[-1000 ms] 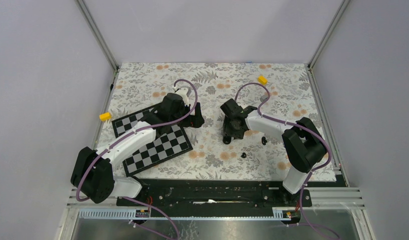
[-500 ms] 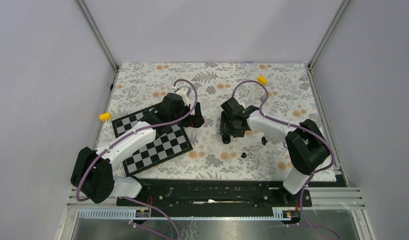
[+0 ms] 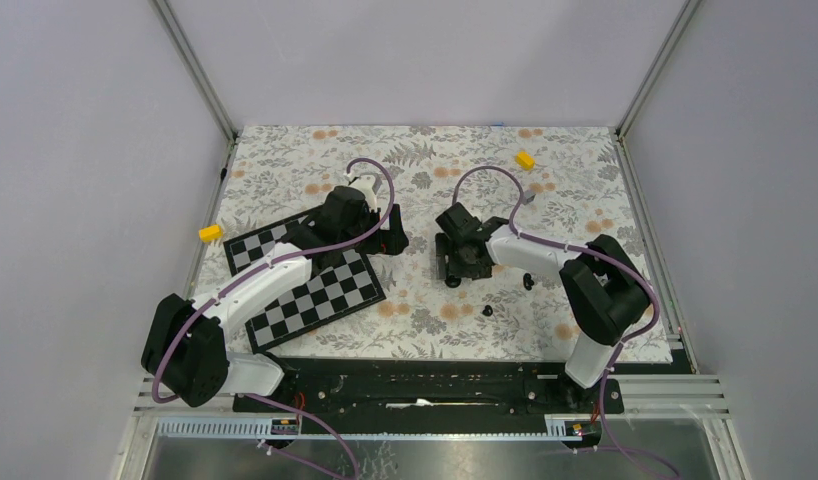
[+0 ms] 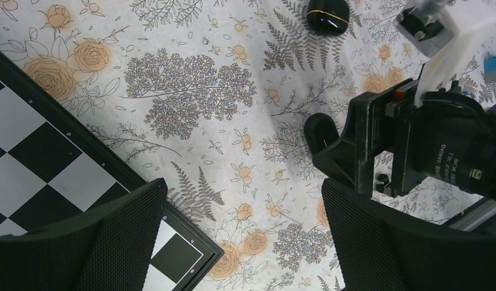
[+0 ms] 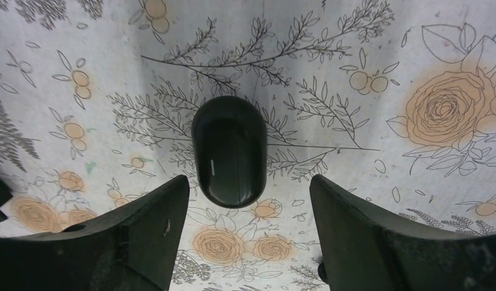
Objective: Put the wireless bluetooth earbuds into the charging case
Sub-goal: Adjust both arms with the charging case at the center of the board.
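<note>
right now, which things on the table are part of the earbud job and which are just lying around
Part of the job:
charging case, between the fingers of the open right gripper
nearer earbud
farther earbud

Just lying about:
checkerboard
left yellow block
back yellow block

The charging case [image 5: 228,151] was a small, smooth black pebble with rounded ends, shut, a thin seam running along its upper half and a short pale dash near its lower end. It lay flat on the floral tabletop [image 5: 367,54], right of the centre, its long axis running away from the near edge. Both buds lay loose outside it as tiny black rounded specks: one earbud [image 3: 528,281] sat to the case's right, and the other earbud [image 3: 487,310] lay nearer the front edge, apart from the first.
</note>
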Controlling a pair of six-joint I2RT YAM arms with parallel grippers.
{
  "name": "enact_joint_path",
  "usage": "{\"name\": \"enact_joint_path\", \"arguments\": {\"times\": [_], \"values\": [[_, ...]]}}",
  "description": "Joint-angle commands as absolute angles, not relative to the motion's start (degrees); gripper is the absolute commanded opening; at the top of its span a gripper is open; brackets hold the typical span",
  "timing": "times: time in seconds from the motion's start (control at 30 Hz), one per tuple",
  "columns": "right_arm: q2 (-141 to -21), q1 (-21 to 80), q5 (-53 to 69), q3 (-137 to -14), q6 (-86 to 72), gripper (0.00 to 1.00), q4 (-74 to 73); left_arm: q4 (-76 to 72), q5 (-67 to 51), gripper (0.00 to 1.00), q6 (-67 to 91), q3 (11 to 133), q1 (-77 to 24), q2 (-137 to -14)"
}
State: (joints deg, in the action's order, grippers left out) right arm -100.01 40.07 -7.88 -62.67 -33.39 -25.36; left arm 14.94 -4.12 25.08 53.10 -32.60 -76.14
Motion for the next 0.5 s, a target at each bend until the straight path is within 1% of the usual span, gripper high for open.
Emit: {"name": "enact_joint_path", "arguments": {"times": [0.0, 0.07, 0.3, 0.47], "values": [[-99.8, 40.9, -8.7, -61.5, -31.2, 0.8, -25.8, 13.0, -4.2, 0.99, 25.3, 53.8, -32.3, -76.0], [-99.6, 40.9, -9.8, -61.1, -31.0, 0.8, -26.3, 12.9, -4.2, 0.99, 25.4, 53.9, -32.3, -76.2], [-97.2, 40.6, -16.4, -58.8, -30.6, 0.84, -30.1, 13.0, -4.5, 0.99, 25.4, 54.1, -32.3, -76.6], [-93.8, 37.2, -17.6, -55.5, -31.2, 0.84, -30.2, 13.0, -4.8, 0.99, 25.4, 54.1, -32.3, -76.7]]}}
